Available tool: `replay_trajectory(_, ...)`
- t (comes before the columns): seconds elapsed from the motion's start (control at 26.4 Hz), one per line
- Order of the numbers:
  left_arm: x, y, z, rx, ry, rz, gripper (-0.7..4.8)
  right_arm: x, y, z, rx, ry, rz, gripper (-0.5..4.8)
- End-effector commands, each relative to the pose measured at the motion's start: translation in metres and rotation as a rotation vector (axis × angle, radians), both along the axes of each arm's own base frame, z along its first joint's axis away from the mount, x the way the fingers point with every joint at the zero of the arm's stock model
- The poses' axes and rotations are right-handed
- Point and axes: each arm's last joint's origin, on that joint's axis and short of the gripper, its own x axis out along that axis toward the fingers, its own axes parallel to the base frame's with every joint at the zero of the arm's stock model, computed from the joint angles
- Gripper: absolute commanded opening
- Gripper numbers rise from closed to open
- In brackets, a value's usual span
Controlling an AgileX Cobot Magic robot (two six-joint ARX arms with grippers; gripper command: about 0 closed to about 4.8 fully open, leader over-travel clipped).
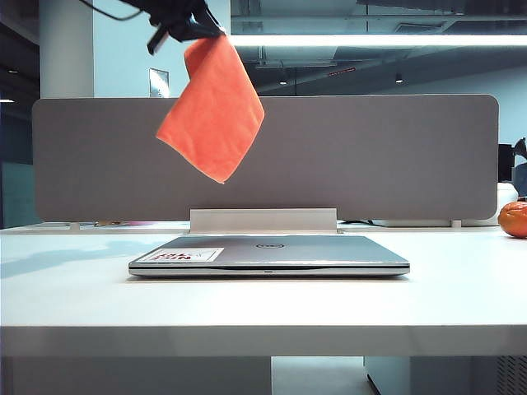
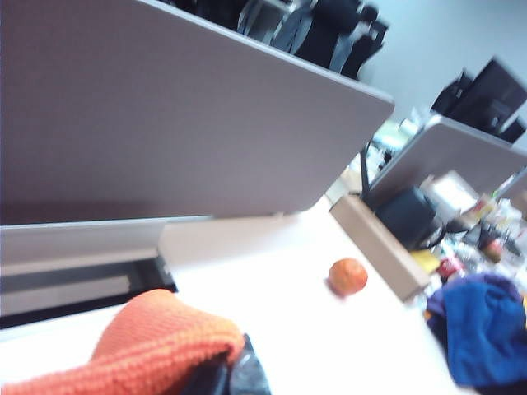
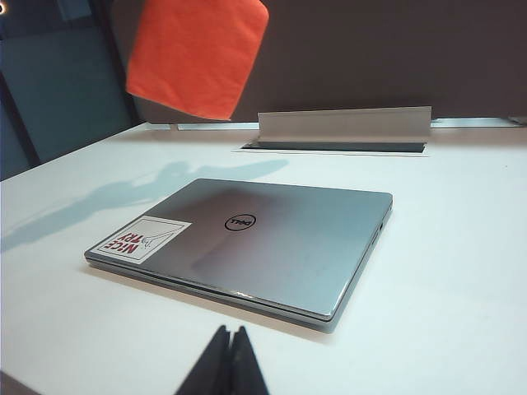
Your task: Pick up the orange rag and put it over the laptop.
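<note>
Overhead at the left of the exterior view, the left hand (image 1: 185,25) is pinched on the top corner of the one orange rag (image 1: 212,109), which hangs free in the air, well above the bench (image 1: 74,288). The rag dangles on the diagonal, its long axis running from the gripped corner down to a lower corner that points at the bench left of the laptop's middle. One laptop (image 1: 269,254) lies closed and flat at the centre, long side across the view, front edge toward the camera, logo up and a white-and-red sticker (image 1: 179,256) on its left corner. One round orange fruit (image 1: 514,219) sits at the far right edge. The right hand (image 3: 230,362), fingers pressed together and holding nothing, hovers low just before the laptop.
</note>
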Motion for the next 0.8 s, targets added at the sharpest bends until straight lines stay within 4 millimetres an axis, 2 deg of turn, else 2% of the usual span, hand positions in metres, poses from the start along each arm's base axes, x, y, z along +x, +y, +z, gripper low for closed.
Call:
replay_trajectory(0.04, -0.019, 0.004, 0.008, 0.11, 0.035, -0.014, -0.06, 0.0, 0.0, 0.0, 0.004, -0.008, 0.002, -0.05)
replay_trajectory(0.11, -0.025, 0.005, 0.005, 0.147, 0.103, -0.026, -0.06, 0.0, 0.0, 0.0, 0.004, -0.008, 0.002, -0.05)
replay_trajectory(0.3, -0.038, -0.008, -0.014, 0.329, 0.222, -0.052, -0.06, 0.0, 0.0, 0.0, 0.007, -0.007, 0.004, -0.05)
replay_trajectory(0.46, -0.04, -0.023, -0.02, 0.476, 0.177, 0.02, -0.06, 0.0, 0.0, 0.0, 0.007, -0.007, 0.006, -0.05)
replay_trajectory(0.64, -0.035, -0.039, -0.018, 0.486, 0.085, 0.085, -0.06, 0.0, 0.0, 0.0, 0.007, -0.007, 0.008, -0.05)
replay_trajectory(0.8, -0.028, -0.052, -0.032, 0.52, 0.08, 0.079, -0.06, 0.0, 0.0, 0.0, 0.007, -0.008, 0.008, -0.05)
